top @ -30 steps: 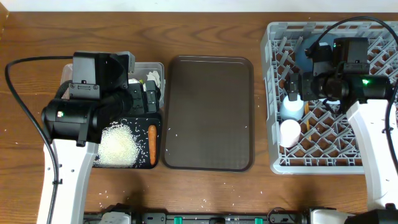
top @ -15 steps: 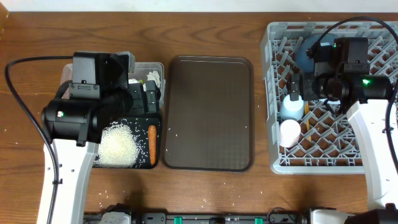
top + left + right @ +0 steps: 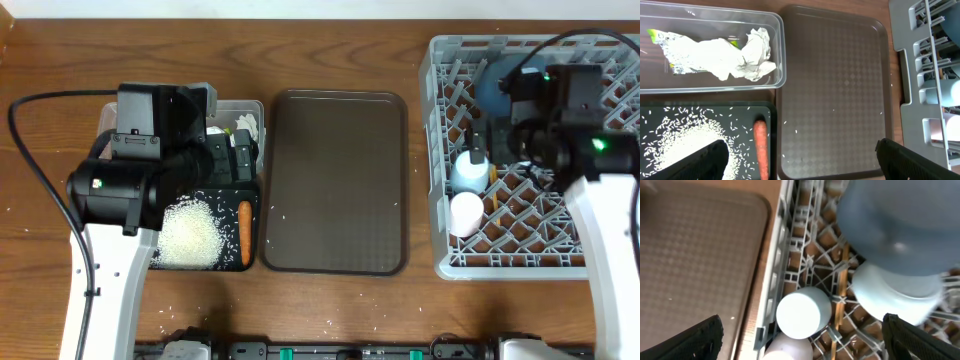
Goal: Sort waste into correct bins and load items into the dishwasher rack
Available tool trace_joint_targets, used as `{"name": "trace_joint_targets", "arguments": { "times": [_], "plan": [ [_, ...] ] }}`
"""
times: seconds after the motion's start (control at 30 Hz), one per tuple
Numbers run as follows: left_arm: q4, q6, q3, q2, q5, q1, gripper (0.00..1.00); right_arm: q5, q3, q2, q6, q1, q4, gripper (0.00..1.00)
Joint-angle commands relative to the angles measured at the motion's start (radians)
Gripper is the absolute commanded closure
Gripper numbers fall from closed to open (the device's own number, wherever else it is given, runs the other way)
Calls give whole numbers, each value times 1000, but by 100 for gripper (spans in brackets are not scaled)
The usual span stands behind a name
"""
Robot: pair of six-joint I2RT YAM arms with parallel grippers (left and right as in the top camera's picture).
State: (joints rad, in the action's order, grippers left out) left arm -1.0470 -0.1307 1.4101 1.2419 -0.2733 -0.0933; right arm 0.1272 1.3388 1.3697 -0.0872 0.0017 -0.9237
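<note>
Setting: robot manipulation bench, staged as a dishwashing station rather than a working kitchen. Evidence: two white arms, left arm (image 3: 110, 260) and right arm (image 3: 610, 240), rise from the near edge of a plain wooden table (image 3: 330, 40); green status light (image 3: 97, 184) glows on the left one. Props laid out neatly: clear tub (image 3: 781, 50) behind black tray (image 3: 700, 106), brown serving tray (image 3: 335, 180), grey dishwasher rack (image 3: 437, 150)

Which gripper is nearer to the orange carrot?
Left. The left gripper hangs close by the carrot; the right gripper is far off across the table, over the dishwasher rack.
</note>
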Motion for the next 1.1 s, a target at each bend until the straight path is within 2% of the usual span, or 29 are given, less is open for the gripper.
{"name": "trace_joint_targets", "arguments": {
  "times": [0.0,0.53,0.87,1.07],
  "plan": [
    [-1,-2,2,1,10,5,3,-7,2,-143,11,19,0,1],
    [-1,-2,2,1,10,5,3,-7,2,-752,11,42,-1,1],
    [-1,-2,2,1,10,5,4,-7,2,-989,11,105,-8,1],
    [-1,-2,2,1,10,5,3,-7,2,-1071,11,104,-58,1]
  ]
}}
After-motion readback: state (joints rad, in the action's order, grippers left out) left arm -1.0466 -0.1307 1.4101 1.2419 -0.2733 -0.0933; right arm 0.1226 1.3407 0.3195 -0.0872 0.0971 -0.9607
